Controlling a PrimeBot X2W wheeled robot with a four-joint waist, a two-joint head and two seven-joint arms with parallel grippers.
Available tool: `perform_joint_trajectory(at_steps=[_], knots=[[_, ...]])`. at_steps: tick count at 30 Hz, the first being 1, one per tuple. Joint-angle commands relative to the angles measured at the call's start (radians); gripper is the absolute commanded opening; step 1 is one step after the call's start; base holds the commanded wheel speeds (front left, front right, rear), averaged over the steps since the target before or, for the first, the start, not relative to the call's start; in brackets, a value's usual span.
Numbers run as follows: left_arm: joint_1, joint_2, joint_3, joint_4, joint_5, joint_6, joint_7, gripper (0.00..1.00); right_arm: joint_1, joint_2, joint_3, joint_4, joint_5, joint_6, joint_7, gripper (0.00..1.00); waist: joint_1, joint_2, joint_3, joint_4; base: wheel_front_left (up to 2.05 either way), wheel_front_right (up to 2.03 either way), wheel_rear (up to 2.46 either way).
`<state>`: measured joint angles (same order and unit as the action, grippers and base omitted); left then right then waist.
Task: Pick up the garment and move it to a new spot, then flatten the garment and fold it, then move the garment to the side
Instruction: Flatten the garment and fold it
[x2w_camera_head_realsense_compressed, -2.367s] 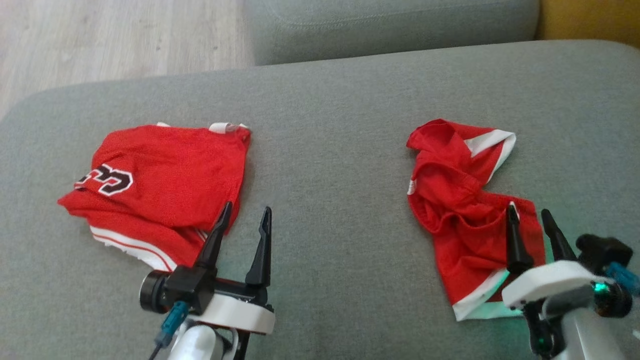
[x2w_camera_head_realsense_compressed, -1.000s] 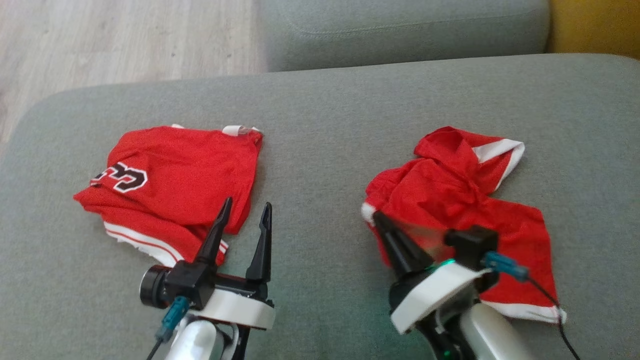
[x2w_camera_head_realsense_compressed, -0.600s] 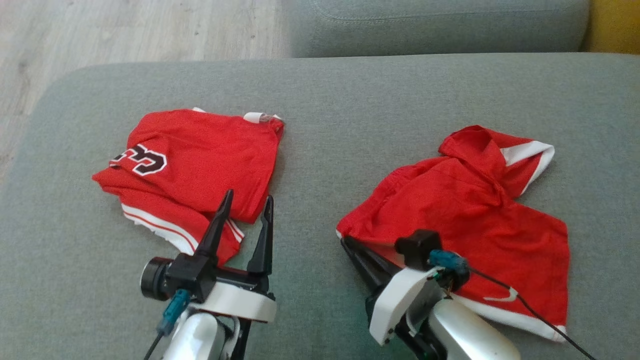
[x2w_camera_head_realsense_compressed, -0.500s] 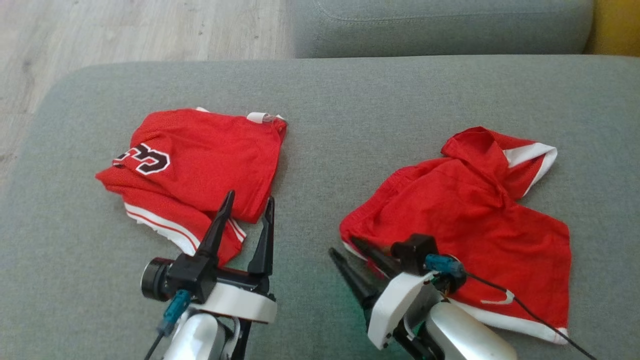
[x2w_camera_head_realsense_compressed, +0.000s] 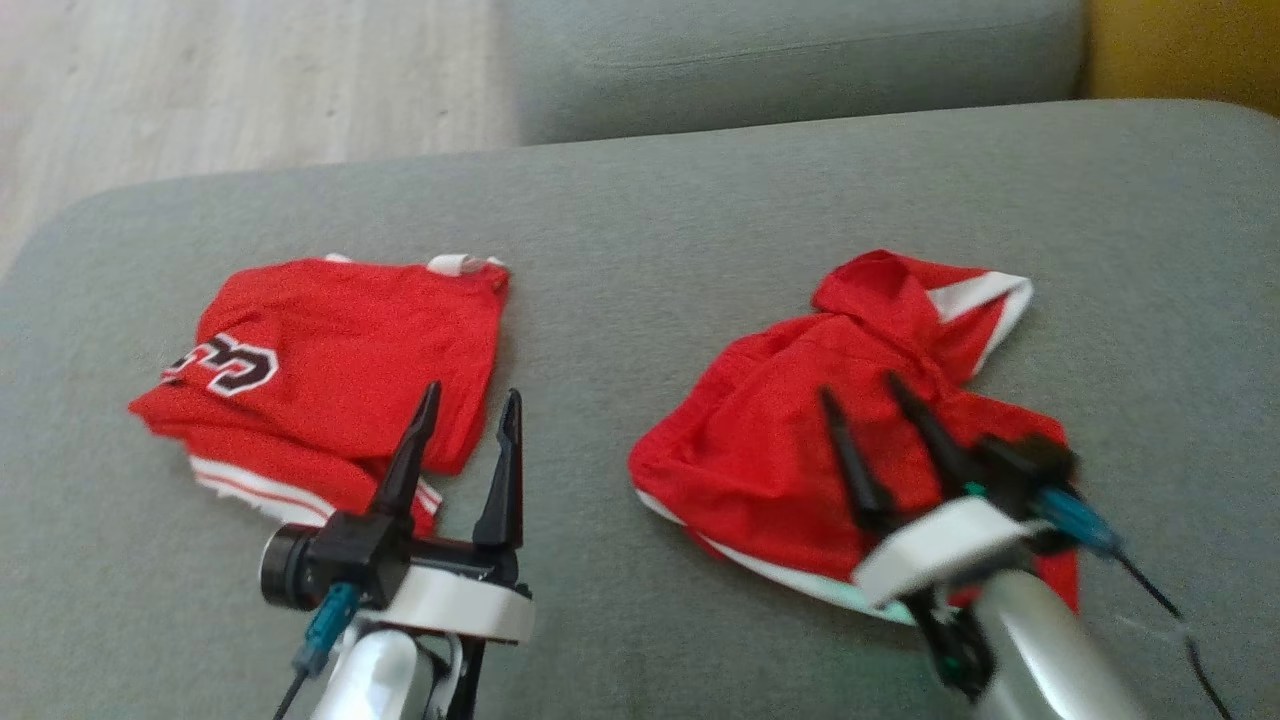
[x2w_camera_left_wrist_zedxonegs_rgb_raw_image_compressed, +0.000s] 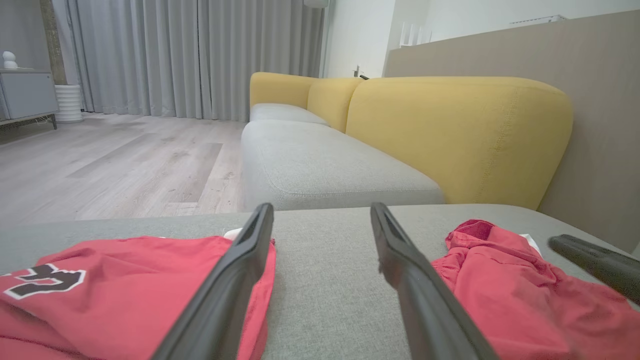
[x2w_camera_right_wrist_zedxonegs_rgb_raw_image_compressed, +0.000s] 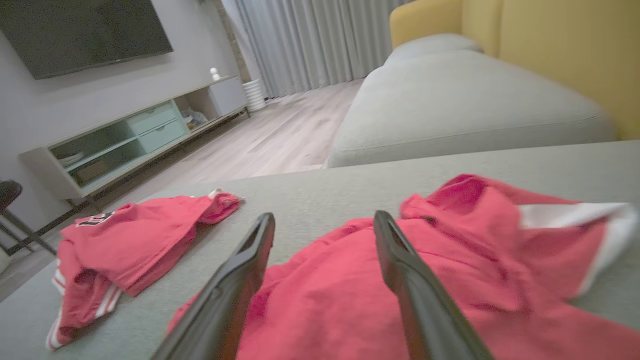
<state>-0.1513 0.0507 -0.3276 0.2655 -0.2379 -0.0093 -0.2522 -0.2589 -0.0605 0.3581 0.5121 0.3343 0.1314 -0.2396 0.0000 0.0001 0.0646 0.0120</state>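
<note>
The garment (x2w_camera_head_realsense_compressed: 770, 460), red with white trim, lies crumpled on the right half of the grey sofa seat (x2w_camera_head_realsense_compressed: 640, 250). My right gripper (x2w_camera_head_realsense_compressed: 858, 388) hovers over its middle, open, with nothing between the fingers. In the right wrist view the gripper (x2w_camera_right_wrist_zedxonegs_rgb_raw_image_compressed: 325, 217) points across the red garment (x2w_camera_right_wrist_zedxonegs_rgb_raw_image_compressed: 450, 260), whose white-edged end lies at the right. My left gripper (x2w_camera_head_realsense_compressed: 470, 395) stands open and empty beside the near right corner of a second, folded red garment (x2w_camera_head_realsense_compressed: 330, 350) with dark lettering. The left wrist view shows the left gripper (x2w_camera_left_wrist_zedxonegs_rgb_raw_image_compressed: 321, 210) between the folded garment (x2w_camera_left_wrist_zedxonegs_rgb_raw_image_compressed: 125, 280) and the crumpled garment (x2w_camera_left_wrist_zedxonegs_rgb_raw_image_compressed: 500, 285).
Behind this seat stands another grey seat cushion (x2w_camera_head_realsense_compressed: 790, 50), and a yellow backrest (x2w_camera_left_wrist_zedxonegs_rgb_raw_image_compressed: 450, 135) runs along the right. Pale wood floor (x2w_camera_head_realsense_compressed: 200, 80) lies beyond the seat's far left edge. A low TV cabinet (x2w_camera_right_wrist_zedxonegs_rgb_raw_image_compressed: 125, 140) stands against the wall.
My right gripper dragged the garment's near edge leftward, then opened and let it go, and now hovers over the garment's middle. The left arm has not moved. The camera has shifted.
</note>
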Motion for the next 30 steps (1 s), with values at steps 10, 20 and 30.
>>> perform_joint_trajectory(at_steps=[10, 20, 30], knots=[[0.010, -0.001, 0.040, -0.044, 0.000, -0.003, -0.010, 1.00, 0.281, 0.010, -0.321, -0.262, -0.173, -0.001, -0.011, 1.00, 0.0000, -0.0001, -0.025, -0.104, 0.00, 0.00, 0.00], [0.003, -0.001, 0.035, -0.042, 0.002, -0.007, -0.010, 1.00, 0.363, 0.010, -0.379, -0.292, -0.178, -0.001, 0.075, 1.00, 0.0000, -0.0001, -0.016, -0.110, 0.00, 0.00, 0.00], [0.000, -0.001, 0.021, -0.037, 0.000, -0.010, -0.010, 1.00, 0.405, 0.010, -0.387, -0.232, -0.165, -0.001, 0.263, 1.00, 0.0000, -0.0001, -0.006, -0.088, 0.00, 0.00, 0.00]])
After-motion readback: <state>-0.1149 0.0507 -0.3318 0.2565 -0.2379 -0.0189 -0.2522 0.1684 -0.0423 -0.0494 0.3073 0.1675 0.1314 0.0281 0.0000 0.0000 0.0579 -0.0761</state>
